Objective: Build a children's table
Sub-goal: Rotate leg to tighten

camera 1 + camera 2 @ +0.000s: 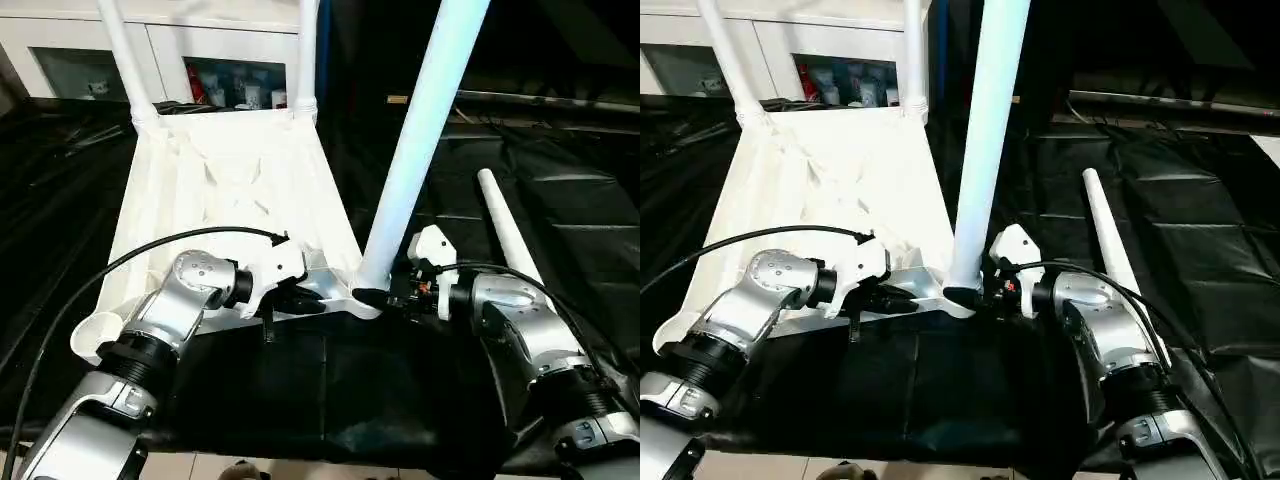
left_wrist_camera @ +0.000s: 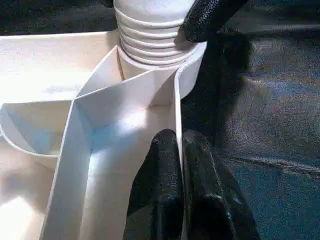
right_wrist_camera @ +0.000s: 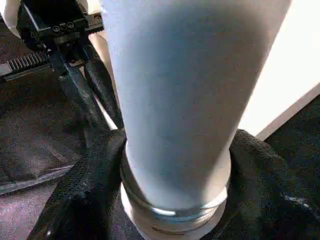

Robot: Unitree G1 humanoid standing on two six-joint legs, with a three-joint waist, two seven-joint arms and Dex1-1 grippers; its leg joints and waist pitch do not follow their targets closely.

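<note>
Black cloth [image 1: 560, 200] covers the work table you are looking down on, with white cabinets [image 1: 200, 40] along the far wall. On it you see the tabletop [image 1: 230, 180] lying upside down, ribbed underside up, stretching from the far left toward the near middle.

Two legs already stand in its far corners: the far-left leg [image 1: 125, 55] and the far-right leg [image 1: 307, 50], both upright. A third leg [image 1: 425, 120] rises from the near-right corner socket [image 1: 365, 295], leaning a little to the right as it goes up. The fourth leg [image 1: 510, 240] lies loose on the cloth to the right, well apart from the tabletop. The near-left corner socket [image 1: 95, 335] has nothing in it.

Your left gripper [image 2: 180, 165] pinches the near edge wall of the tabletop, one black finger on each side of the thin white wall, just left of the near-right socket. Your right gripper [image 3: 175, 185] is clamped around the base of the third leg, its fingers [image 3: 80, 190] pressed to both sides of the tube right above the ribbed end that sits in the socket.

In the right wrist view you can also make out the left gripper just beyond the leg.
</note>
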